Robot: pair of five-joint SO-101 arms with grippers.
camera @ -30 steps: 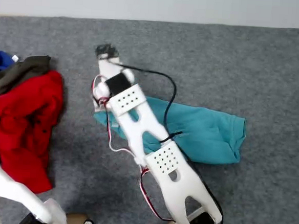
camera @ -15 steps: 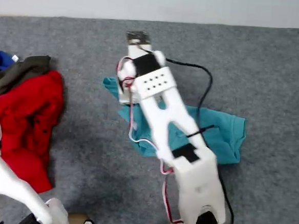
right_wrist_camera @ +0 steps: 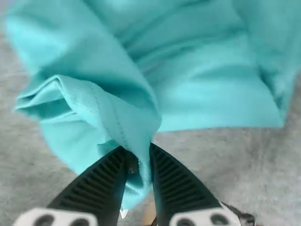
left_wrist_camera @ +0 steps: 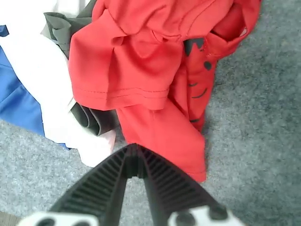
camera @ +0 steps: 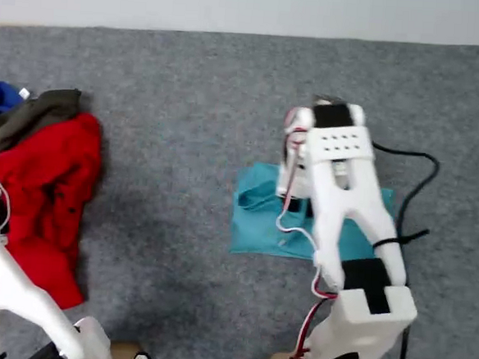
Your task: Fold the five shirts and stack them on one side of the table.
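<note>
We are swinging our right gripper toward the right edge since a second ago, dragging the teal shirt's left end over itself, so the cloth is now lying shorter. The jaws are pinching a teal fold. The shirt is sitting right of the table's middle, its long axis running parallel to the far edge. Our left gripper, pressed together, is hovering over the red shirt by the left edge.
</note>
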